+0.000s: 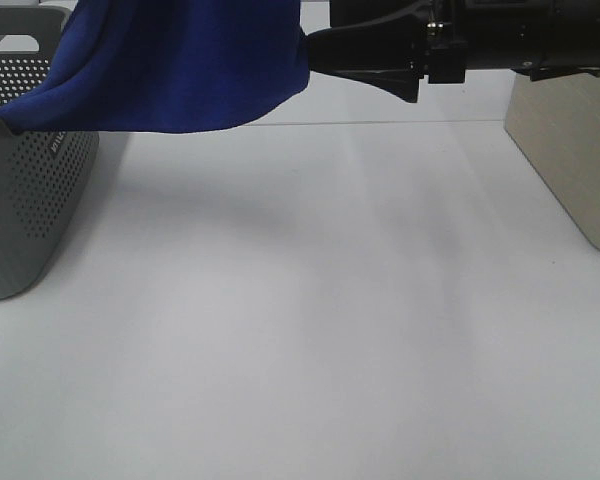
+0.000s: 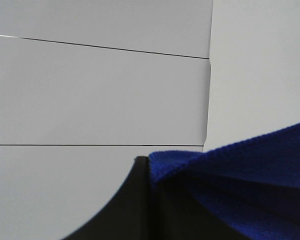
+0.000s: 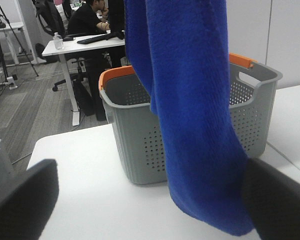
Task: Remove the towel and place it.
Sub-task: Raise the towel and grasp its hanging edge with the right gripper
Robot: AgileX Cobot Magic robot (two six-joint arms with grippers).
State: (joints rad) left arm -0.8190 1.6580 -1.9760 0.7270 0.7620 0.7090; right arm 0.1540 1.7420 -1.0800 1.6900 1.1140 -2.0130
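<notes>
So the left end effector [image 2: 150, 167] is clamped tight on a fold of the towel [image 2: 250, 175], holding it up over the basket [image 3: 135, 145]. The right end effector [image 1: 320, 52] is spread wide on the side of the cloth facing away from the basket, with one finger [image 3: 277, 200] right against the hanging edge. From the high camera, one end of the towel lies on the basket rim. The basket sits on the white bench [image 1: 330, 330].

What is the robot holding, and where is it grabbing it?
The left gripper pinches the blue towel by its edge; the right gripper is open, holding nothing.
</notes>
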